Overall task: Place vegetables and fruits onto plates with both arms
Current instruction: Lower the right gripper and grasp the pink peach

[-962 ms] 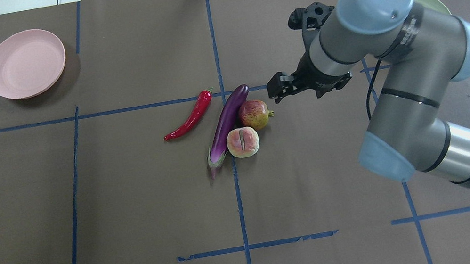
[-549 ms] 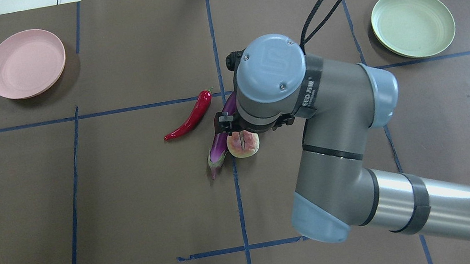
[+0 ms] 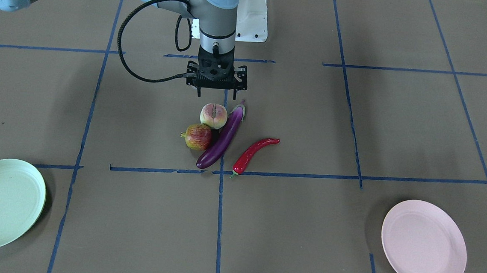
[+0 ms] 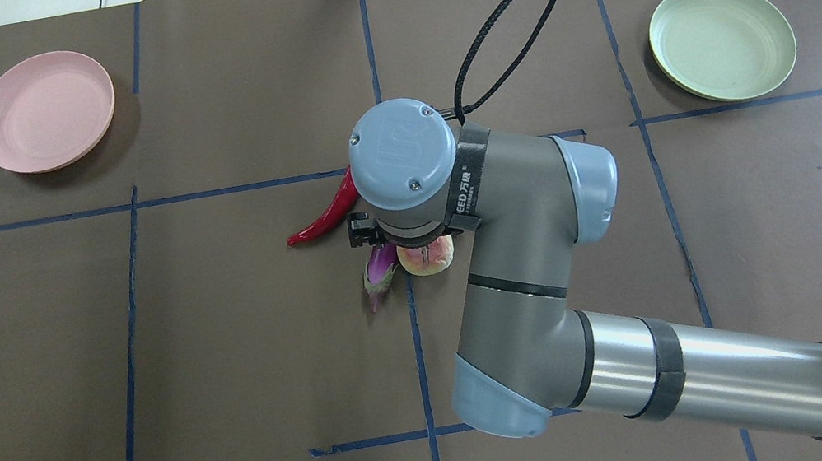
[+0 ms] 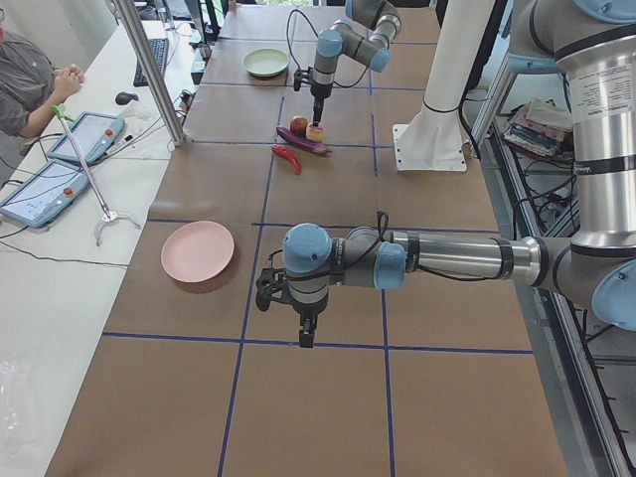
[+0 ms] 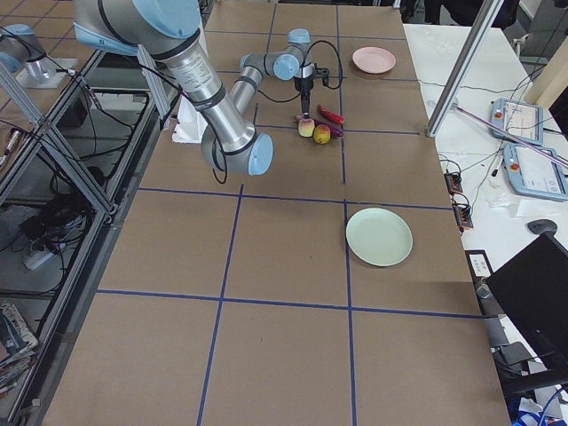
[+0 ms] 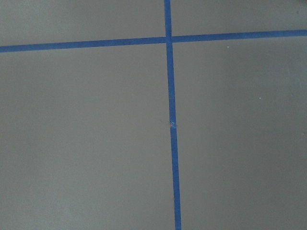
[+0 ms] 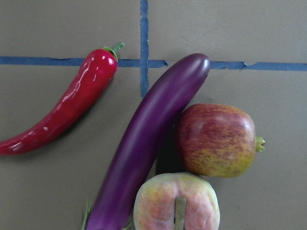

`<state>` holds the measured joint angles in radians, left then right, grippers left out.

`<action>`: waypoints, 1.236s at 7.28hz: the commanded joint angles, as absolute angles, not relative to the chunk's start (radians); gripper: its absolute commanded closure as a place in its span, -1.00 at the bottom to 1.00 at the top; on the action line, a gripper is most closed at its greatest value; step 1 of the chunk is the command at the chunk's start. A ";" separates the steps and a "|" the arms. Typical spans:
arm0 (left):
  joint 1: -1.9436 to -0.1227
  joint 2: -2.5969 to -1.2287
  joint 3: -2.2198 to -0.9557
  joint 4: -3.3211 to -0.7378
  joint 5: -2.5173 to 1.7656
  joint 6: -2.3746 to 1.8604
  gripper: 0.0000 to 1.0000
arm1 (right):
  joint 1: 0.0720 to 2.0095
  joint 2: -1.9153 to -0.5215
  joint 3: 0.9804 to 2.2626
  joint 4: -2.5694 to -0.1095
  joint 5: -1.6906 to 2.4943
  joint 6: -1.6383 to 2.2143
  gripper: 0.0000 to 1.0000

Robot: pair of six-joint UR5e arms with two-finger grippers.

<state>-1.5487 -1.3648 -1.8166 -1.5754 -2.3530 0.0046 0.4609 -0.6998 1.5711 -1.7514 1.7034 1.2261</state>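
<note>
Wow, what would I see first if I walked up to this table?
Probably the bright heap in the middle of the table: a purple eggplant with a peach and a red-yellow round fruit pressed against it, and a red chili pepper lying just apart. The right gripper hangs open above the heap. The pink plate and the green plate sit bare at far corners.

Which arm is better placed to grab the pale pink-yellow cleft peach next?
Right. The right gripper hangs over the cluster that holds the peach, while the left gripper is far off, near the pale pink round plate.
</note>
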 commanded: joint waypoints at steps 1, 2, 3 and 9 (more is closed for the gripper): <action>-1.548 -1.365 -1.816 -1.575 -2.353 0.005 -1.00 | 0.457 -0.661 1.482 -1.747 1.689 1.213 -1.00; -1.548 -1.365 -1.815 -1.575 -2.353 0.005 -1.00 | 0.456 -0.663 1.470 -1.747 1.687 1.210 -1.00; -1.546 -1.365 -1.815 -1.575 -2.353 0.005 -1.00 | 0.448 -0.663 1.457 -1.747 1.668 1.201 -1.00; -1.545 -1.365 -1.802 -1.575 -2.353 0.006 -1.00 | 0.431 -0.677 1.431 -1.749 1.660 1.193 -1.00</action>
